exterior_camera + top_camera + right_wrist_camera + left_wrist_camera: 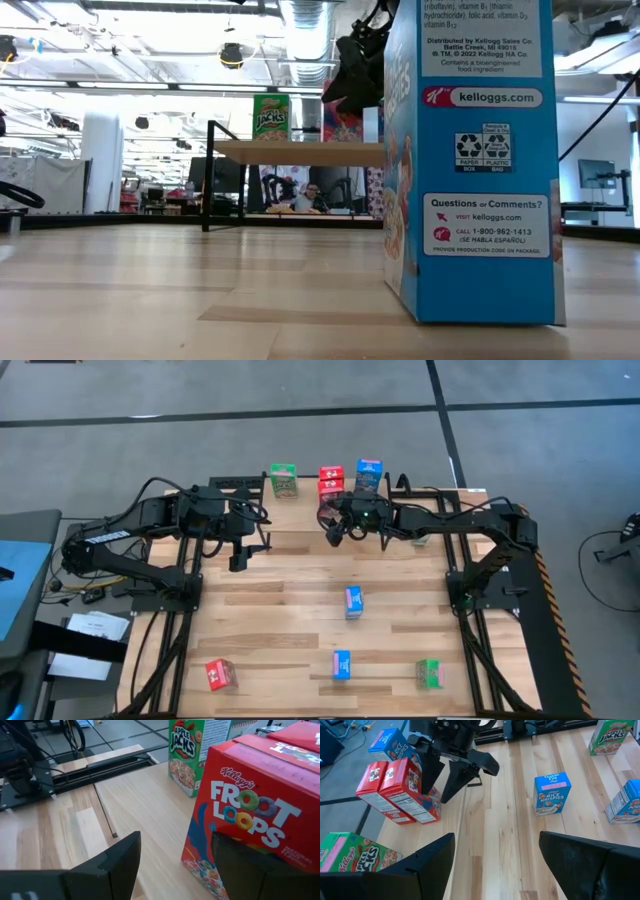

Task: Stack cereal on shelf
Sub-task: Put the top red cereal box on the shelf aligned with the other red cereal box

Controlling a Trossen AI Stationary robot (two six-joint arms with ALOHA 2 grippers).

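Nearest the low camera: a blue cereal box (470, 160), upright on the worktop (200, 290), side panel filling much of that view.

Shelf (320, 500) at the far worktop edge carries a green box (284, 481), two red boxes (331, 482) one behind the other, and a blue box (368, 475). Still loose on the worktop: another blue box (353, 601) mid-table, a red box (220, 675) near-left, the close blue one, and a green box (428, 673) near-right.

Right claw (335, 525) hovers just before the red pair, fingers spread wide, holding nothing. Left claw (240, 550) hangs over the worktop beside the shelf's left end, also wide and empty.

Handling, judged: light thin cardboard, stiff along edges, faces dent under squeeze, glossy print may slip. Best grip looks to be across the narrow sides, mid-height.

Room: the shelf top between green box and red pair is bare; the right claw sits close to the pair, so a nudge could topple it. Mid-worktop is open.
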